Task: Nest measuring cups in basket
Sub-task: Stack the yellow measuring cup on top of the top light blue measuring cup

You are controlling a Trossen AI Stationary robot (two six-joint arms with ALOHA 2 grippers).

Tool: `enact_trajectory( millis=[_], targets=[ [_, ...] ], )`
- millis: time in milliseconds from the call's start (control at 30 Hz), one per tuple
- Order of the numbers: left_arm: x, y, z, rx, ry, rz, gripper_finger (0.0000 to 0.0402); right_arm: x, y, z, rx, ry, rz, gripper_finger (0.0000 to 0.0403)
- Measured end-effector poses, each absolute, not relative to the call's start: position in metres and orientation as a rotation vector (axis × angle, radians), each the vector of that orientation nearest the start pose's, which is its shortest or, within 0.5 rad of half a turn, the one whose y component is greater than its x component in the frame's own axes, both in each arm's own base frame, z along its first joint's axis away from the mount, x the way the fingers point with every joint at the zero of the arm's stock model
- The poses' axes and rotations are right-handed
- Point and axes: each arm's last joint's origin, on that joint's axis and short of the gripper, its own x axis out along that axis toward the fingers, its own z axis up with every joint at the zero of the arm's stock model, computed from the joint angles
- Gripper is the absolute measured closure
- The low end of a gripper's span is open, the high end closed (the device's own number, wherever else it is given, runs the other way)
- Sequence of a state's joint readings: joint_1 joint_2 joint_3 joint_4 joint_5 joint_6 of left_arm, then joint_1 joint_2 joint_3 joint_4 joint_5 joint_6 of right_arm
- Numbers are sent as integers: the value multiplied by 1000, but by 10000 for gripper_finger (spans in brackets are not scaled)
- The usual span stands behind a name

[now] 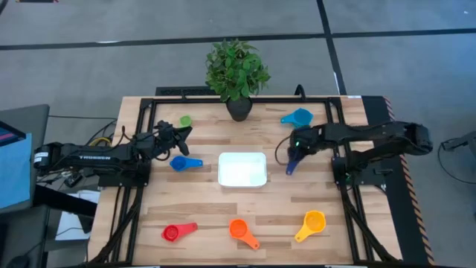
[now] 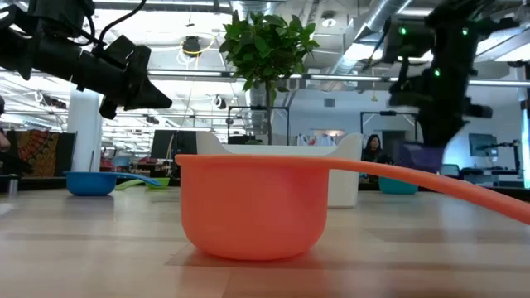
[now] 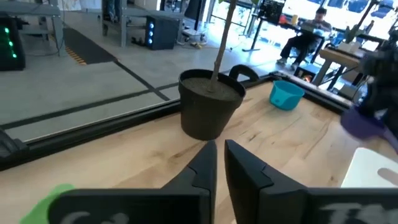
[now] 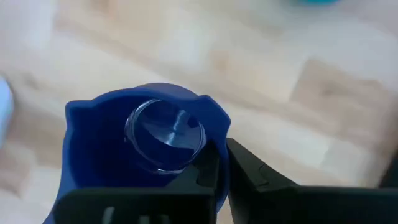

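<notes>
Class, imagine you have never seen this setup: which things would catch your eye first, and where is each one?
The leafy potted plant at the table's far edge stands out, with the white basket at the centre, nothing in it. Bright measuring cups are scattered around it: the red cup, orange cup and yellow cup along the near edge. To the basket's right, the right gripper has its fingers shut on the rim of a dark purple-blue cup.

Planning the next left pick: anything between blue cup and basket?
Nothing: in the high view, only bare wood separates the blue cup from the basket.
</notes>
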State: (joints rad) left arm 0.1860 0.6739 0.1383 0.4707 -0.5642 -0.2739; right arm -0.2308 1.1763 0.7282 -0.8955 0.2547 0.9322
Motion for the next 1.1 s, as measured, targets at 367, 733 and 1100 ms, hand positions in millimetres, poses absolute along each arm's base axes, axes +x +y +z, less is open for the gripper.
enact_trajectory(
  millis=[367,733,1100],
  targets=[
    [141,43,187,-200,-4,776,400,158,-89,232,731,677,-1267,371],
    [141,43,187,-200,-8,800,401,161,-94,228,707,728,-1245,379],
    [140,43,186,-203,2,803,401,164,-22,184,911,1083,-820,381]
  ],
)
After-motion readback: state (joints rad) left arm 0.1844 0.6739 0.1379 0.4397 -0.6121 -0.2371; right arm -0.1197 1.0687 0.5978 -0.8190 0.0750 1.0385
